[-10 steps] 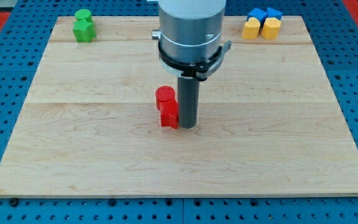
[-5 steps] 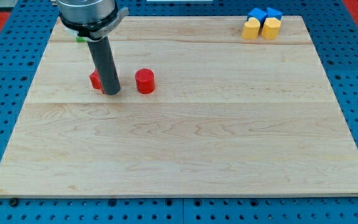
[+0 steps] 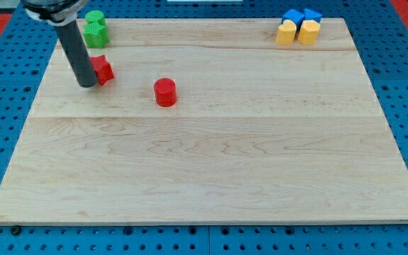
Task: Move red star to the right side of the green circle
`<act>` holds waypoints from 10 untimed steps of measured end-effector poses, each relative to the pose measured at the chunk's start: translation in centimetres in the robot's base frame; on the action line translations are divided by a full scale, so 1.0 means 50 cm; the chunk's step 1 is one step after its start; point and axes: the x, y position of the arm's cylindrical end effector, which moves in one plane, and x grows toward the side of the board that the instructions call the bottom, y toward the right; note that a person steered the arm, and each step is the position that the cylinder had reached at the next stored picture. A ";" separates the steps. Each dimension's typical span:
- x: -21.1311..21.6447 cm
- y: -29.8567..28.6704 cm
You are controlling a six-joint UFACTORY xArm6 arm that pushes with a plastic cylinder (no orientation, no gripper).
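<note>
The red star (image 3: 103, 69) lies near the view's upper left, just below the two green blocks. The green circle (image 3: 94, 18) sits at the board's top left with a second green block (image 3: 95, 34) right below it. My tip (image 3: 87, 84) rests on the board against the red star's left side. A red cylinder (image 3: 165, 92) stands apart to the right of the star.
Two blue blocks (image 3: 301, 15) and two yellow blocks (image 3: 297, 32) cluster at the view's top right. The wooden board (image 3: 211, 170) ends close to the green blocks at the top left; a blue pegboard surrounds it.
The rod moved up and to the left across the board, taking the red star toward the green blocks. The red cylinder was left behind near the upper middle.
</note>
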 end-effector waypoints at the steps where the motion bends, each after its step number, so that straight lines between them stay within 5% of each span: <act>1: -0.060 0.019; 8: -0.240 0.154; 10: -0.266 0.276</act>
